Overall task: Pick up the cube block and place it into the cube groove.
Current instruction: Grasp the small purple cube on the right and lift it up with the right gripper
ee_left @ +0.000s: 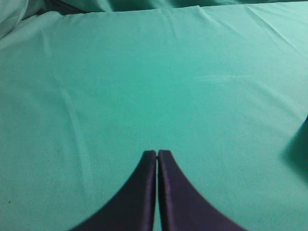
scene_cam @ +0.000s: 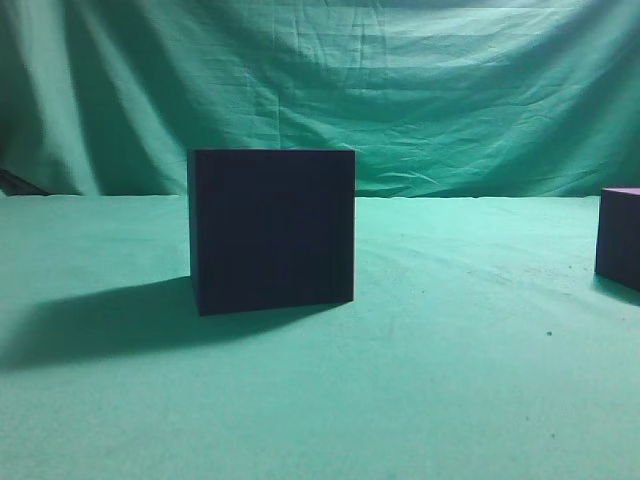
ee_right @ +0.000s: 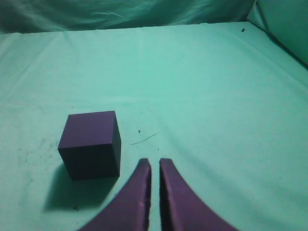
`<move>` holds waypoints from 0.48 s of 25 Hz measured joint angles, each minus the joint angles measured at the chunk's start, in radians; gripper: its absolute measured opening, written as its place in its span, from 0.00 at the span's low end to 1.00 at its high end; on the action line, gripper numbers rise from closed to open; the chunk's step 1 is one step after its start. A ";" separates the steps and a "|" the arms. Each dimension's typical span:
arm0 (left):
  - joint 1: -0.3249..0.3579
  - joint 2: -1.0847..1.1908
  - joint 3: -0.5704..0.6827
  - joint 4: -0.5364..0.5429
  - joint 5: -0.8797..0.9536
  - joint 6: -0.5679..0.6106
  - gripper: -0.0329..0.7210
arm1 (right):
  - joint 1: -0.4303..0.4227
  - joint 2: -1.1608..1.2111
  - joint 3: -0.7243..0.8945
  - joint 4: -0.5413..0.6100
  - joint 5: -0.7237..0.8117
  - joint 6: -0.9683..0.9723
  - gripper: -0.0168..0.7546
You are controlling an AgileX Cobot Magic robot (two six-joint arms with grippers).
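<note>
The cube groove [scene_cam: 271, 229] is a large dark navy-black box standing on the green cloth left of centre in the exterior view. The cube block [scene_cam: 621, 236] is a smaller dark purple cube, cut off by the right edge there. In the right wrist view the cube block [ee_right: 91, 144] rests on the cloth, left of and just ahead of my right gripper [ee_right: 154, 162], whose fingers are shut and empty with a thin gap. My left gripper [ee_left: 157, 153] is shut and empty over bare cloth. Neither gripper shows in the exterior view.
Green cloth [scene_cam: 450, 380] covers the table and hangs as a backdrop [scene_cam: 400, 90]. A dark shadow or object edge [ee_left: 298, 149] shows at the right edge of the left wrist view. Small specks and a thread [ee_right: 143, 139] lie near the cube block.
</note>
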 joint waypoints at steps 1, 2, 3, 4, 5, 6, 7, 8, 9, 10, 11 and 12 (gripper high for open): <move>0.000 0.000 0.000 0.000 0.000 0.000 0.04 | 0.000 0.000 0.000 0.000 0.000 0.000 0.02; 0.000 0.000 0.000 0.000 0.000 0.000 0.04 | 0.000 0.000 0.000 0.000 0.000 0.000 0.02; 0.000 0.000 0.000 0.000 0.000 0.000 0.04 | 0.000 0.000 0.000 0.000 0.000 0.000 0.02; 0.000 0.000 0.000 0.000 0.000 0.000 0.04 | 0.000 0.000 0.000 0.000 0.000 0.000 0.02; 0.000 0.000 0.000 0.000 0.000 0.000 0.04 | 0.000 0.000 0.000 0.000 0.000 0.000 0.02; 0.000 0.000 0.000 0.000 0.000 0.000 0.04 | 0.000 0.000 0.000 0.000 0.000 0.000 0.02; 0.000 0.000 0.000 0.000 0.000 0.000 0.04 | 0.000 0.000 0.000 0.000 0.000 0.000 0.02; 0.000 0.000 0.000 0.000 0.000 0.000 0.04 | 0.000 0.000 0.000 0.000 0.000 0.000 0.02; 0.000 0.000 0.000 0.000 0.000 0.000 0.04 | 0.000 0.000 0.000 0.000 0.000 0.000 0.02; 0.000 0.000 0.000 0.000 0.000 0.000 0.04 | 0.000 0.000 0.000 0.000 0.000 0.000 0.02; 0.000 0.000 0.000 0.000 0.000 0.000 0.04 | 0.000 0.000 0.000 0.000 0.000 0.000 0.02; 0.000 0.000 0.000 0.000 0.000 0.000 0.04 | 0.000 0.000 0.000 0.000 0.000 0.000 0.02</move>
